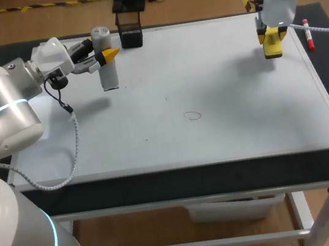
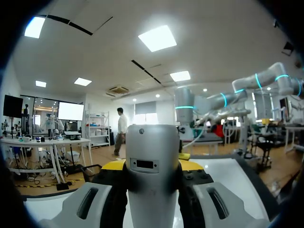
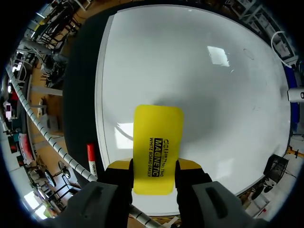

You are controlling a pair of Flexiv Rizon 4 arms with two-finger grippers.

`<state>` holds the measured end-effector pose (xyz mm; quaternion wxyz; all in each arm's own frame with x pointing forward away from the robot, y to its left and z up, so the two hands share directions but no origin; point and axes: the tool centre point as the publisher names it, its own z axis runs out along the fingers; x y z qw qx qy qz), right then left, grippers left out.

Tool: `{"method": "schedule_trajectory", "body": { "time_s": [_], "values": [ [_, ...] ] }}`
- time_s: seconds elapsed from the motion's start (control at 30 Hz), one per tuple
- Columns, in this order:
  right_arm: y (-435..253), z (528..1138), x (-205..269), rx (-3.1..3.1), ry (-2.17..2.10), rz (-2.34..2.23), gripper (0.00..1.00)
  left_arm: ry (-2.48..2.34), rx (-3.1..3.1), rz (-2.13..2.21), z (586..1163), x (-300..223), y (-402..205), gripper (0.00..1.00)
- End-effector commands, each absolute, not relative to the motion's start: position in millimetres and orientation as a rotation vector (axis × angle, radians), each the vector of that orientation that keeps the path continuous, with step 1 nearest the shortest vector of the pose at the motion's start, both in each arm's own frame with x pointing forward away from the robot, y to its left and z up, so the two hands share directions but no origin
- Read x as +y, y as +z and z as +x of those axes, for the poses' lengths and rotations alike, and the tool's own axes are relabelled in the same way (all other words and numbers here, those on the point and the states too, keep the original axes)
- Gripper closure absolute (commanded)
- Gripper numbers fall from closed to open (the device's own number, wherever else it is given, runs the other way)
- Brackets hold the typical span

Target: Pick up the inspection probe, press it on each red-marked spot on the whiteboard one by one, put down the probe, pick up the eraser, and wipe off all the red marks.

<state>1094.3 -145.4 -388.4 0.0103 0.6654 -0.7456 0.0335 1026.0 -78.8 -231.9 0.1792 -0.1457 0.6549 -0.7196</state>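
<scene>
A whiteboard [image 1: 206, 73] covers most of the dark-matted table. The inspection probe [image 1: 105, 60], a grey cylinder, stands upright over the board's far left part. The left gripper [image 1: 111, 53] is clamped on it, one yellow tip pressing each side. Whether the probe's lower end touches the board cannot be told. One red mark [image 1: 192, 115], a small loop, lies near the board's middle, well apart from the probe. The right gripper [image 1: 271, 36] pinches the yellow eraser [image 3: 157, 149] between both fingers near the far right edge. A red marker [image 1: 308, 35] lies just beside that edge, and a black holder [image 1: 130, 29] stands at the far edge.
</scene>
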Motion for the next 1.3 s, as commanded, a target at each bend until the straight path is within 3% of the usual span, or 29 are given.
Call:
{"method": "schedule_trajectory", "body": {
  "time_s": [0.03, 0.27, 0.93, 1.3],
  "values": [
    [-386.3, 1092.6, -146.5, -2.325, 0.111, 2.081, 1.00, -2.036, 1.844, -0.410, 1026.5, -79.6, -232.3, 1.00],
    [-386.3, 1092.6, -146.5, -2.325, 0.111, 2.081, 1.00, -2.036, 1.844, -0.410, 1026.5, -79.6, -232.3, 1.00],
    [-386.3, 1092.6, -146.5, -2.325, 0.111, 2.081, 1.00, -2.200, 1.802, -0.329, 959.9, -206.6, -247.7, 1.00],
    [-386.3, 1092.6, -146.5, -2.325, 0.111, 2.081, 1.00, -2.274, 1.792, -0.264, 930.4, -242.1, -251.0, 1.00]
  ]
}}
